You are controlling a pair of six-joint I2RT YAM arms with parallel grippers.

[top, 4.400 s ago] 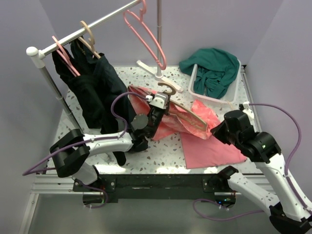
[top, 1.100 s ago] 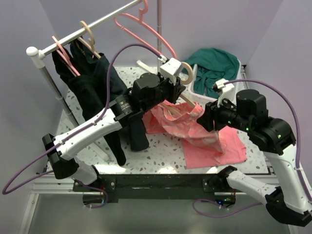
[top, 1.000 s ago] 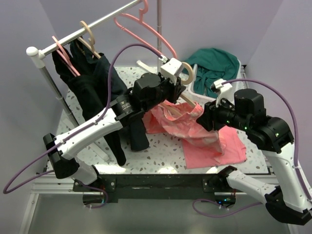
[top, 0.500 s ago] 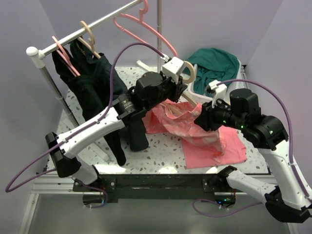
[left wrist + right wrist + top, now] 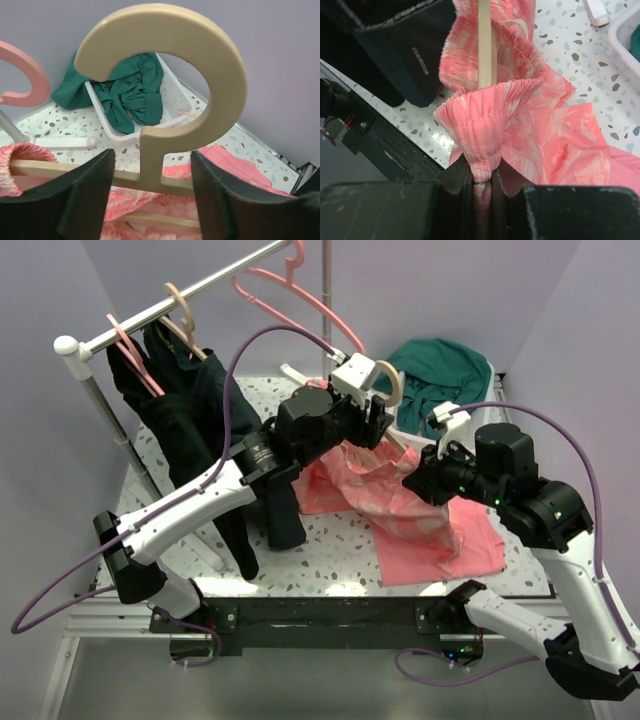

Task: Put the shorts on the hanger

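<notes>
Has hanger's neck between opening left jaws, now lifted off tabletop (image 5: pixel 340 550); pinches shorts (image 5: pixel 485 125) waistband in right jaws, stretching it over one shoulder.

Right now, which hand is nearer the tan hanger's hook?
Left. The left hand is letting go of the hanger, fingers either side of its neck, right under the hook. The right hand pinches the shorts' waistband off one end of the hanger, away from the hook.

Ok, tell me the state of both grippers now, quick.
Left gripper: opening, letting go of the hanger just below its hook.
Right gripper: closed, pinching the shorts.
</notes>
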